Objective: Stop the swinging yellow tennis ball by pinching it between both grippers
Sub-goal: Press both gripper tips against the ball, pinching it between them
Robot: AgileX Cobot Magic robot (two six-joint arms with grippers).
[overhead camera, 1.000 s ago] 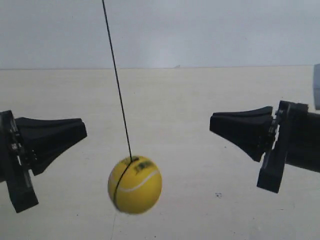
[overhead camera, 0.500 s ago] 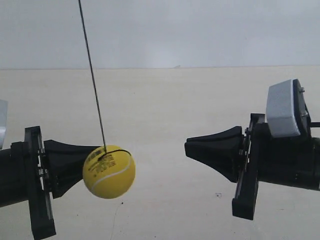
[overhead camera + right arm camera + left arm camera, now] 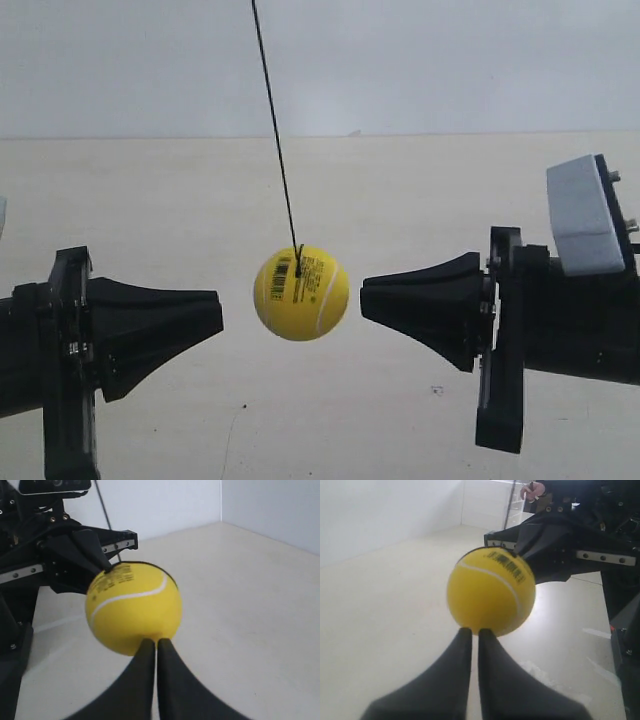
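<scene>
The yellow tennis ball (image 3: 300,293) hangs in mid-air on its black string (image 3: 275,130), which slants a bit, so I'd guess it's not at rest. It's sitting right on the line between the two wedge tips, about level with both.

The bit that matters: it's off-centre in the gap. In the exterior view it's just beside the tip of the arm at the exterior view's right (image 3: 560,330), with only a sliver of daylight, and clearly further from the arm at the exterior view's left (image 3: 60,350). So that left-side one has more ground to cover to finish the pinch.

The left gripper (image 3: 471,631) and right gripper (image 3: 150,642) both have their jaws pressed together, holding nothing, noses aimed straight at the ball. Can't tell from the wrist views if either is touching it.
</scene>
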